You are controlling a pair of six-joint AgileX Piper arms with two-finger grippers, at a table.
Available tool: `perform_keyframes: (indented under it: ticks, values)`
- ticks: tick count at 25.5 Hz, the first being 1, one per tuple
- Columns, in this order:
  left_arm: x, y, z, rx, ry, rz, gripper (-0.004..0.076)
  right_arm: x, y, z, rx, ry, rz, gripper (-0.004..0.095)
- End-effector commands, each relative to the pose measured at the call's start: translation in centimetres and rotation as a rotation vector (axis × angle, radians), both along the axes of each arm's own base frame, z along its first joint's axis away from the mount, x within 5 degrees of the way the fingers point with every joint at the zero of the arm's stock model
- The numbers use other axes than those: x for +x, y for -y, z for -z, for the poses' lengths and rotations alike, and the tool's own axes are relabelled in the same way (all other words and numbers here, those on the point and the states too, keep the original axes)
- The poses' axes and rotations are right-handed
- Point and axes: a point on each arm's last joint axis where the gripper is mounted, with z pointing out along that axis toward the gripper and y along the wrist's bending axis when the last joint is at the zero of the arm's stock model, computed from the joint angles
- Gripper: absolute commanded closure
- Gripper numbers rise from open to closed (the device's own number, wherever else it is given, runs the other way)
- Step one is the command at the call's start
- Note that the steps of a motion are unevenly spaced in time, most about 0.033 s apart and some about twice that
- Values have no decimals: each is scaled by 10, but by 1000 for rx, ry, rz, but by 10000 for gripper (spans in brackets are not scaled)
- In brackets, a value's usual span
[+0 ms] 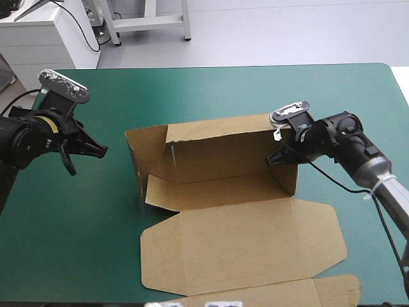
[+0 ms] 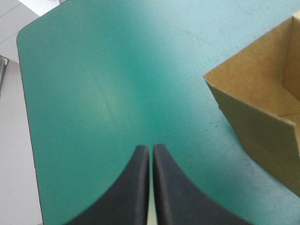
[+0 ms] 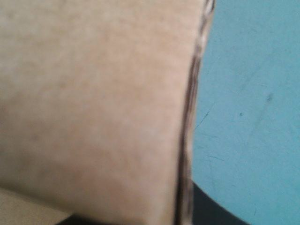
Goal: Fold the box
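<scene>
The brown box (image 1: 223, 153) stands mid-table as an open tray, its walls raised and its lid (image 1: 243, 243) lying flat toward the front edge. My right gripper (image 1: 276, 158) is at the tray's right end wall, shut on the box. In the right wrist view the board (image 3: 93, 103) covers the left two-thirds; its edge runs up between the fingers, and only one black finger (image 3: 211, 211) shows beside it. My left gripper (image 1: 89, 157) hangs left of the box, well apart from it. Its fingers (image 2: 151, 187) are shut over bare cover, with the box's left corner (image 2: 262, 108) off to one side.
The teal-green cover (image 1: 192, 89) lies bare behind the box and to its left. The lid's end flaps (image 1: 332, 291) reach the table's front edge. A side flap (image 1: 135, 160) stands at the box's left end. The table's left edge and far-left corner (image 2: 23, 42) show ahead of the left gripper.
</scene>
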Motion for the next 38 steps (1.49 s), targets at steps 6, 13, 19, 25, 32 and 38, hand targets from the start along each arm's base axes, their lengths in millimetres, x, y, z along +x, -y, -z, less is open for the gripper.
perform_keyframes:
  ticks: [6,13,19,25,32,38]
  values:
    - [-6,-3,-17,-22,105,1,717,86,-27,21,-68,-101,14,929]
    - [-7,-3,-16,-19,88,-3,717,121,-39,10,-60,-66,3,664]
    - [-7,-3,-16,-18,85,-4,717,117,-35,-5,-110,-86,-18,280]
    - [-8,-3,-15,-15,71,-7,717,109,-33,-31,-79,-25,-19,279]
    - [-8,-4,-14,-13,62,-10,717,104,-24,-44,124,-55,-8,280]
    - [-10,-5,-13,-7,34,-16,717,107,-10,-24,75,-110,30,280]
